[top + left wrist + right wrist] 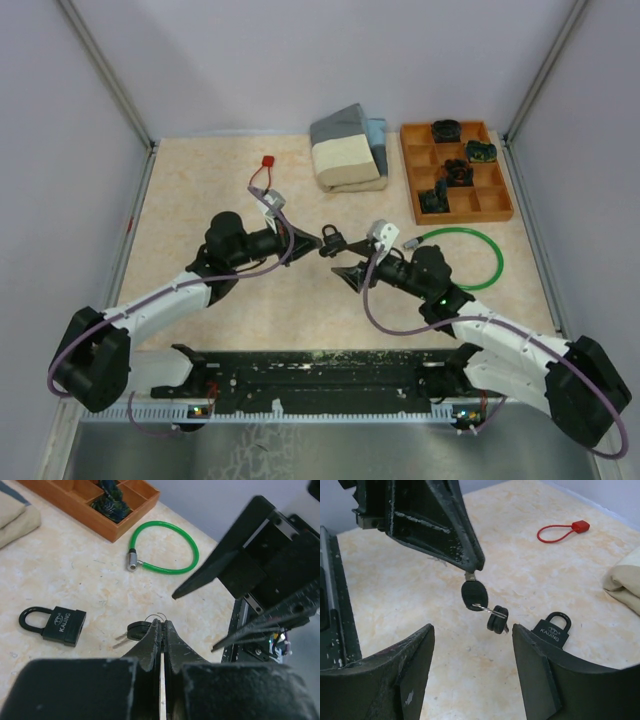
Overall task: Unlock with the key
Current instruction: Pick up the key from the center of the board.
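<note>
My left gripper is shut on the blade of a black-headed key, which it holds above the table. Two more black keys hang from that key on a wire ring; they also show in the left wrist view. The black padlock lies flat on the table, closed, just beyond the keys. My right gripper is open and empty, facing the hanging keys from a short distance, its fingers to either side. In the top view the left gripper and the right gripper meet at mid-table.
A green cable lock lies right of centre. A wooden compartment tray with small dark items stands at the back right. Folded cloths lie at the back, and a red cable lock lies to their left. A black rail runs along the near edge.
</note>
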